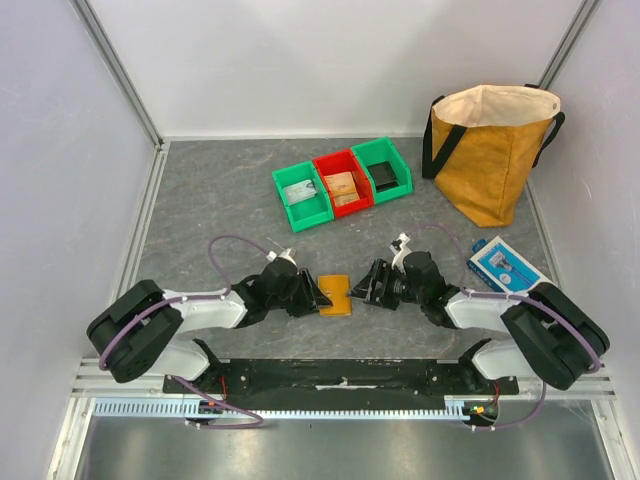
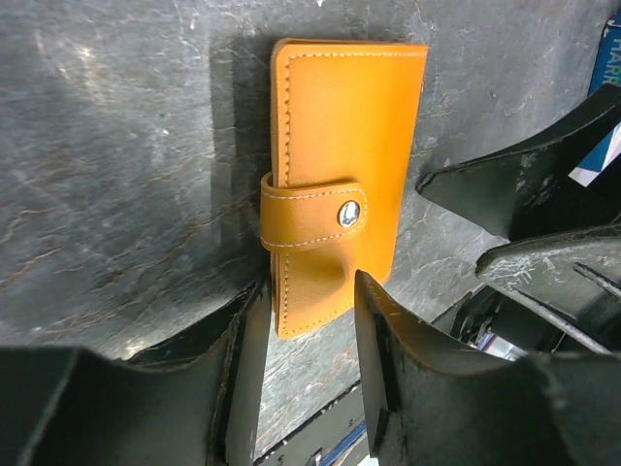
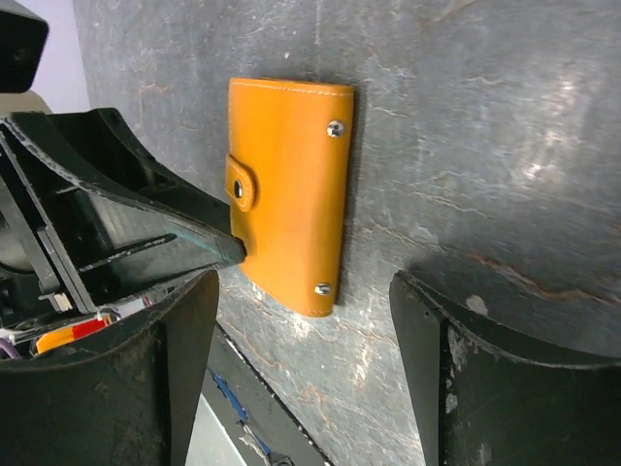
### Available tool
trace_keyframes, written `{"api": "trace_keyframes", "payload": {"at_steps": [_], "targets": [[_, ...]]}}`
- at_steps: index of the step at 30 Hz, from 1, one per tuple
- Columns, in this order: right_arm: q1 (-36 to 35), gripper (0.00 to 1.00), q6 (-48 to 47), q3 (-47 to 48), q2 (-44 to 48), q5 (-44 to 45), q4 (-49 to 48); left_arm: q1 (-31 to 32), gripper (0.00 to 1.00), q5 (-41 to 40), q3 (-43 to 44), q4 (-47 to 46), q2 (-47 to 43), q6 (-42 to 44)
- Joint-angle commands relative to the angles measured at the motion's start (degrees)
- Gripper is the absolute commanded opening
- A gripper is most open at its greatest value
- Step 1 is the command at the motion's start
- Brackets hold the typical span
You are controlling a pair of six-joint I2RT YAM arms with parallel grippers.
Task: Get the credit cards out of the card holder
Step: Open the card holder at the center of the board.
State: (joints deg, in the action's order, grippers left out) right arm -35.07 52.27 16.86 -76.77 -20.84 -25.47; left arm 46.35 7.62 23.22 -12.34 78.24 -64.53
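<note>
Closing the left pincer (image 2: 310, 291), now apart astride the near end of the shut card holder (image 2: 340, 175) on the tabletop (image 2: 116, 146), should steady it while the right pincer (image 3: 306, 286), also apart just opposite, frees the snap strap (image 2: 315, 209).

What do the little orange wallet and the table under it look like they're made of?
The card holder looks like smooth tan-orange leather, real or faux: pale stitching along its edges, a strap closed by a shiny metal snap. The table looks like dark grey slate or a stone-patterned mat, veined and slightly glossy.
</note>
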Motion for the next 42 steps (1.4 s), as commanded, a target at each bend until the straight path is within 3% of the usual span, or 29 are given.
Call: {"api": "trace_keyframes", "payload": {"at_steps": [1,16,26,34,38,42], "targets": [[-1.84,0.78,0.46,0.36,-4.43,1.5,-2.91,1.46,0.44,-0.32,0.07,-5.5,1.92,-3.32],[-3.78,0.65,-3.23,3.09,-15.33,1.77,-2.83,1.73,0.25,-0.41,-0.63,-6.03,3.5,-3.58],[-4.48,0.66,-5.69,4.06,-17.89,1.68,-1.34,1.47,0.05,0.29,-3.35,-7.7,2.98,-5.34],[-4.83,0.68,-9.99,6.34,-18.32,1.95,3.41,-1.52,0.02,3.45,-10.91,-14.63,0.34,-9.56],[-6.5,0.68,-11.84,8.44,-20.78,1.77,5.17,-2.23,0.02,4.51,-10.75,-15.52,0.95,-8.86],[-8.96,0.61,-12.98,10.91,-22.36,3.17,7.89,-2.4,0.02,5.48,-9.86,-15.7,2.18,-8.15]]}}
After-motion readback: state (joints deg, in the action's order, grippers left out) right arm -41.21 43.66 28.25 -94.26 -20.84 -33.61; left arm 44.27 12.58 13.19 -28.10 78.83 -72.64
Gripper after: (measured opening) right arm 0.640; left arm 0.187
